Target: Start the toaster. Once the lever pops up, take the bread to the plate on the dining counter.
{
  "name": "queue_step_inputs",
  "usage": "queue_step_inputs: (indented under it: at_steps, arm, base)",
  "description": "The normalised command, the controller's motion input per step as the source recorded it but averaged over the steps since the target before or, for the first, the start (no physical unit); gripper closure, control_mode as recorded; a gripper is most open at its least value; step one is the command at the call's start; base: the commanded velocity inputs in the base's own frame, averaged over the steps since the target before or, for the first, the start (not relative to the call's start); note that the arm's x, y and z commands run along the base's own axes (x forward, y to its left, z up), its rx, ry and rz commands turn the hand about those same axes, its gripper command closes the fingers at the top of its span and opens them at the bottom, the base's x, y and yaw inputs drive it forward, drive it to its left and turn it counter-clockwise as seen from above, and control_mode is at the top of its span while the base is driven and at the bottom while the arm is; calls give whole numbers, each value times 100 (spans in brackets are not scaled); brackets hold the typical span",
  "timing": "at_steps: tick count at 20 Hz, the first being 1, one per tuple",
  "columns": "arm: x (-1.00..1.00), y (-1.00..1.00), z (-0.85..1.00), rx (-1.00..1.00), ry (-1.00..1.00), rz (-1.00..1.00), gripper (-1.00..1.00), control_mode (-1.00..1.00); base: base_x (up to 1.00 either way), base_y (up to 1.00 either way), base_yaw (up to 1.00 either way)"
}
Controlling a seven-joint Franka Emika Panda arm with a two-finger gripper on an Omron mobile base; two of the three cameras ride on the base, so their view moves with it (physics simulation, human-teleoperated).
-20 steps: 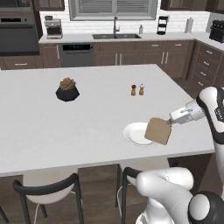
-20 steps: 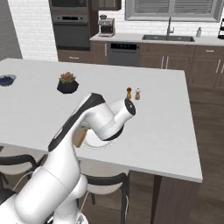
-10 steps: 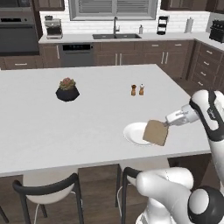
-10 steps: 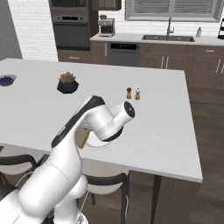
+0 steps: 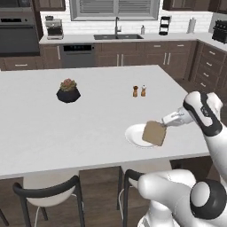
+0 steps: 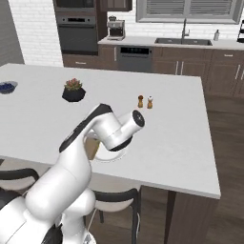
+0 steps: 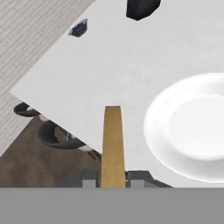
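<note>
My gripper [image 5: 166, 124] is shut on the bread [image 5: 154, 133], a golden-brown slice held on edge at the right side of the white plate [image 5: 132, 134]. The plate lies near the front right edge of the white dining counter [image 5: 88, 119]. In the hand view the bread [image 7: 113, 140] rises edge-on from my gripper [image 7: 113, 178], with the plate [image 7: 192, 127] just to its right. From the right base view my arm covers most of the plate [image 6: 110, 157], and a sliver of the bread [image 6: 92, 147] shows beside it. The toaster is out of view.
A black pot with a plant [image 5: 68, 91] and two small shakers [image 5: 139, 91] stand further back on the counter. A small dark bowl [image 6: 7, 87] sits at its far left. Dark stools [image 5: 48, 195] stand under the front edge. The sink and oven line the back wall.
My gripper has carried the bread a little to the left, further in over the plate. Nothing else has moved.
</note>
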Motion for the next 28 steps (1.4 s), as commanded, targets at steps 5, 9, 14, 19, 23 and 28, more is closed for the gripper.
queue_step_inputs:
  at_steps: [5, 9, 14, 19, 23, 28]
  arm:
    - [36, 0, -15, -2, 0, -1, 100, -100]
    - [9, 0, -24, 0, 0, 0, 100, -100]
    - [16, 0, -14, 0, 0, 0, 100, -100]
    - [31, 0, -7, 0, -1, 0, 100, -100]
    - [28, 0, -15, 0, 0, 0, 100, -100]
    - [11, 0, -15, 0, 0, 0, 100, -100]
  base:
    - [0, 0, 0]
    - [0, 0, 0]
    - [0, 0, 0]
    - [0, 0, 0]
    - [0, 0, 0]
    - [0, 0, 0]
